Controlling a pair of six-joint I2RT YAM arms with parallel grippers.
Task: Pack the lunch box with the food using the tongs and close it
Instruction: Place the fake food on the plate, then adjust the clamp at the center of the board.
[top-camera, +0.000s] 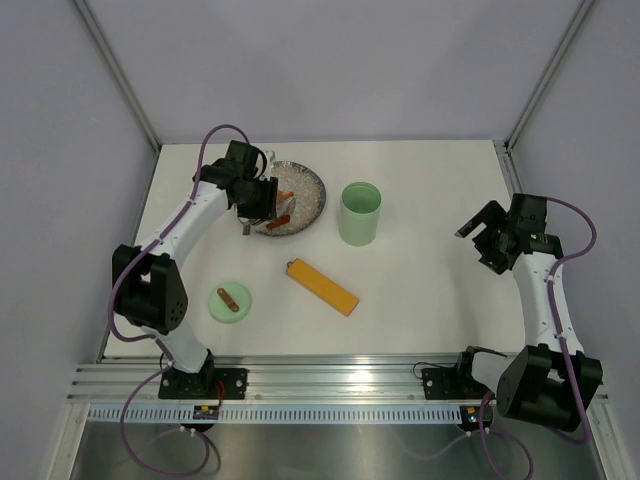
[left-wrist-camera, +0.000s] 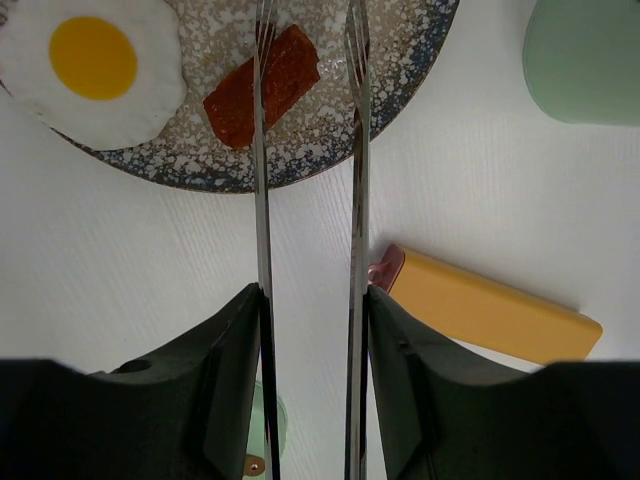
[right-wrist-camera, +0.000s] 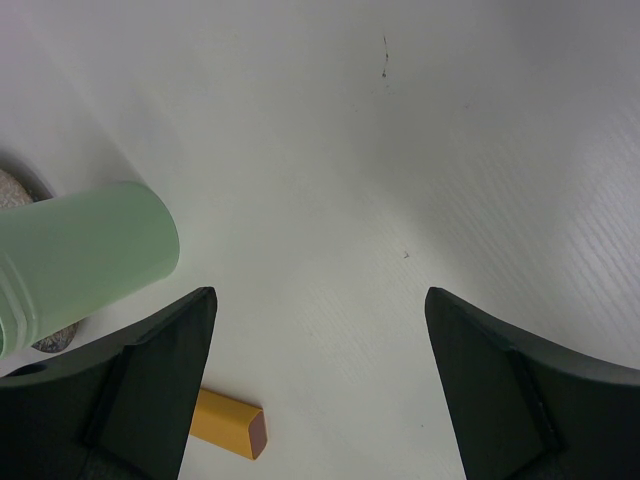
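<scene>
Left gripper (left-wrist-camera: 312, 305) was found partly closed on the tongs (left-wrist-camera: 262, 200), whose tips were positioned over a reddish-brown piece (left-wrist-camera: 290, 75) on the plate (left-wrist-camera: 400, 90) at upper frame. Right gripper (right-wrist-camera: 315, 310) was held wide open, empty. Lunch box (top-camera: 360, 212), centre frame, was seen upright and unlidded, no food visible inside; lid (top-camera: 231, 301) was noted lying at lower left. Packing was judged barely begun.

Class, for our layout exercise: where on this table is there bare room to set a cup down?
Free: between tub and right gripper; also right of the yellow bar. Crowded: around the plate, under the tongs.
</scene>
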